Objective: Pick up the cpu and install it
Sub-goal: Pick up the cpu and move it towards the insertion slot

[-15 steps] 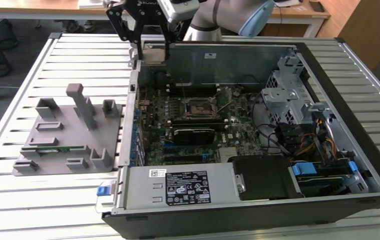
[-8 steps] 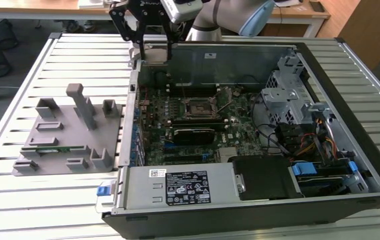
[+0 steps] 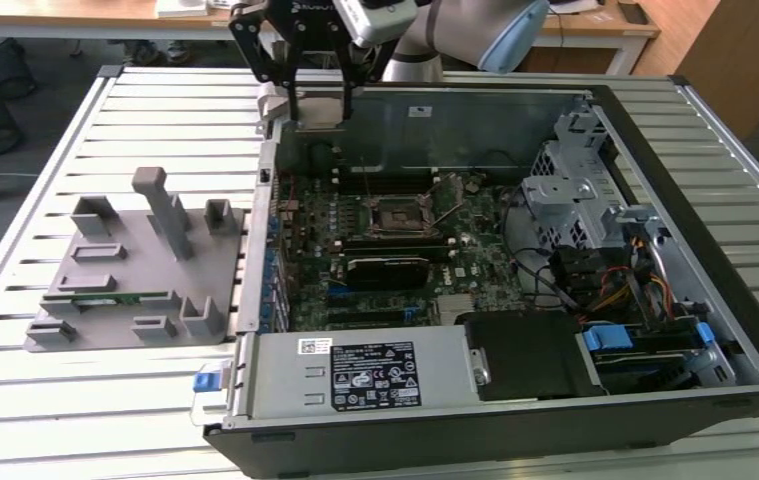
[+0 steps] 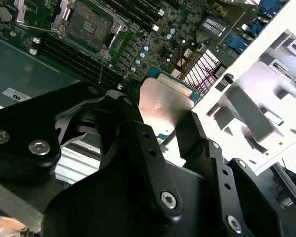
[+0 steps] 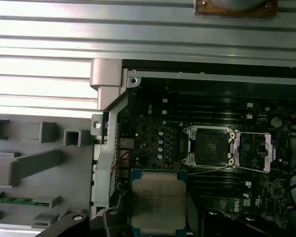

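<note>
My black gripper [image 3: 322,110] hangs above the far corner of the open computer case, on the exterior view's left, shut on the cpu [image 3: 322,103]. The cpu [image 5: 158,200] is a flat square chip with a silver metal top and a green rim, held by its edges between the two fingers [image 4: 138,133]. In the second wrist view the cpu [image 4: 163,101] shows between the black finger links. The black square socket [image 3: 395,215] sits on the motherboard below and nearer the camera, its frame [image 5: 209,145] open and bare, the metal load plate [image 5: 256,148] flipped aside.
A grey fixture tray [image 3: 139,270] with upright posts lies on the slatted table [image 3: 32,420] beside the case and holds a green memory stick [image 3: 106,298]. The case wall [image 3: 252,260], drive cage [image 3: 573,190], black heatsink [image 3: 386,268] and power supply [image 3: 352,375] ring the socket.
</note>
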`<state>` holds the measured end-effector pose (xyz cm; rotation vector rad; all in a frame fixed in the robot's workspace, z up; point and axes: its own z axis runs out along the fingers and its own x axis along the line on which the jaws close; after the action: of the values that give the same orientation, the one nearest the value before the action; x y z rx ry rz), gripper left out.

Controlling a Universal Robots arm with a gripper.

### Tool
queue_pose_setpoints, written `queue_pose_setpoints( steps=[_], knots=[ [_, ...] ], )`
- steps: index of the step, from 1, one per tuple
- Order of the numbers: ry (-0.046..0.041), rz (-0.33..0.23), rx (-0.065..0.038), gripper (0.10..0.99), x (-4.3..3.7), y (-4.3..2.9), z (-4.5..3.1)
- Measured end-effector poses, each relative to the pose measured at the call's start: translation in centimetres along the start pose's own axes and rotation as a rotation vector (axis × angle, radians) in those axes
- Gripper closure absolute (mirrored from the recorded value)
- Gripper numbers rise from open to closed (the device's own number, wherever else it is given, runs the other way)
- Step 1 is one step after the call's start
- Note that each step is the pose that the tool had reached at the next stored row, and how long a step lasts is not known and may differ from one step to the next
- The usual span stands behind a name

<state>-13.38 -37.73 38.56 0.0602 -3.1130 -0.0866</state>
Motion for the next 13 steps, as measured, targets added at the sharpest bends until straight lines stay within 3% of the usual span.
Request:
queue_pose_setpoints(
  steps=[13],
  knots=[
    [0.0, 0.0, 0.0, 0.553, -1.65, -0.06, 0.0]
  ],
)
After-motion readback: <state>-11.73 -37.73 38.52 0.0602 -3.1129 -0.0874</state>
